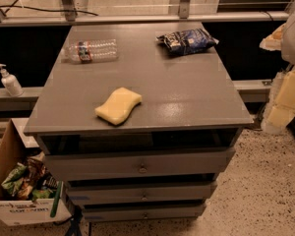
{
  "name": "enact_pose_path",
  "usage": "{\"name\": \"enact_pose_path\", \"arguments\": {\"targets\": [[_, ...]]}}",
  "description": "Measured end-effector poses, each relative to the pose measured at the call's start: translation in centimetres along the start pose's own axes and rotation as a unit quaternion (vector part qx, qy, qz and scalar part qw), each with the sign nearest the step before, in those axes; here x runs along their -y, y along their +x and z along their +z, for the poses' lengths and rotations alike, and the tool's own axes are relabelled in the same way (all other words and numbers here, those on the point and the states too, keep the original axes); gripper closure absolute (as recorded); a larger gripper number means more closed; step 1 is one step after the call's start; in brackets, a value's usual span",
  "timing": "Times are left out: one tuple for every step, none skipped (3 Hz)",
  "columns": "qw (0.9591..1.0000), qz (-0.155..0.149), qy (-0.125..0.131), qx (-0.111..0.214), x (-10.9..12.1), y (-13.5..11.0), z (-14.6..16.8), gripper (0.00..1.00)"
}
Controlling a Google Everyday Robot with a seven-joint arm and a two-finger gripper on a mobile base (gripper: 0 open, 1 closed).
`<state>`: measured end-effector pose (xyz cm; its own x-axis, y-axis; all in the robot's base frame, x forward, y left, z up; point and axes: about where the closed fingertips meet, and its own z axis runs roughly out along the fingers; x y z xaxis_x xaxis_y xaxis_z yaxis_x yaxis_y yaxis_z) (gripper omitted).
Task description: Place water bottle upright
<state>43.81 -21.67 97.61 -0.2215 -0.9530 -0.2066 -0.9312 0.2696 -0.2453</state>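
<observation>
The water bottle (90,50) is a small clear ribbed plastic bottle with a red-and-blue label band. It lies on its side at the back left of the grey cabinet top (187,92), with its cap pointing left. My gripper (281,104) shows as pale white and yellow shapes at the far right edge of the view. It is beyond the cabinet's right side, far from the bottle, and holds nothing that I can see.
A yellow sponge (119,105) lies near the front of the cabinet top. A dark blue snack bag (187,41) lies at the back right. A white pump dispenser (10,81) stands on a ledge to the left. A cardboard box of snack bags (19,186) sits on the floor at lower left.
</observation>
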Motion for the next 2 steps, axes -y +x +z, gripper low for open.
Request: {"name": "enact_pose_path", "arguments": {"targets": [[1.0,0.0,0.0,0.0,0.0,0.0,0.0,0.0],[0.9994,-0.032,0.01,0.013,1.9,-3.8,0.8,0.0]]}}
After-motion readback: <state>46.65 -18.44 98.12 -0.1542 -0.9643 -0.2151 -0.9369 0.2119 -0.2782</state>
